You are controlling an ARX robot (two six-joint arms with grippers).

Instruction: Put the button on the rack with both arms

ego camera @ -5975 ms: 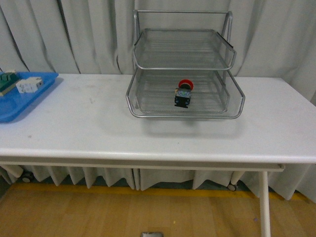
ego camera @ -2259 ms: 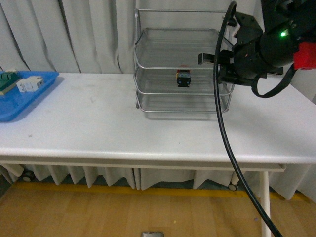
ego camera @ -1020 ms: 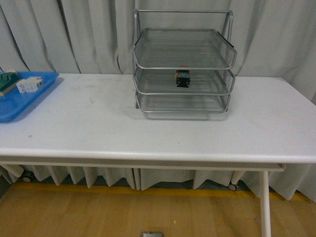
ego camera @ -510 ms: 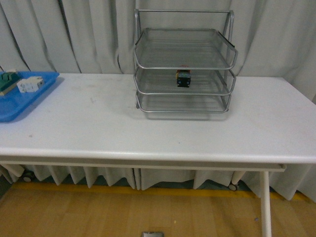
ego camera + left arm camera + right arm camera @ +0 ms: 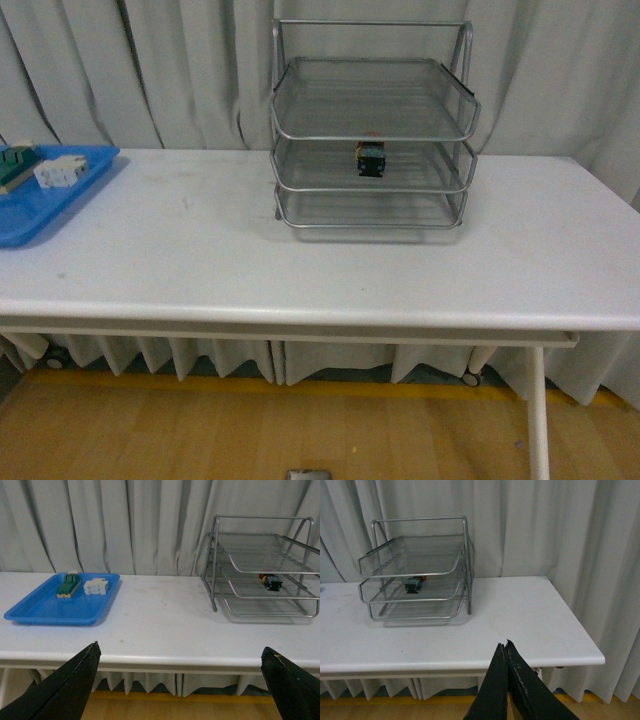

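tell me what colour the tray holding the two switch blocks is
Blue. The tray shows best in the left wrist view, at the table's end away from the rack.

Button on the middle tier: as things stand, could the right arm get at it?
Probably yes. The button sits near the open front edge of the rack's middle tier, with bare table between it and the shut right hand. The top tier hangs close above, so it would have to go in from the front.

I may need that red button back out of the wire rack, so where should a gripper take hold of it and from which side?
Probably the dark blocky body of the button, reached in level through the open front of the rack. It lies on the middle tier with the top tier close above, so coming from overhead looks blocked.
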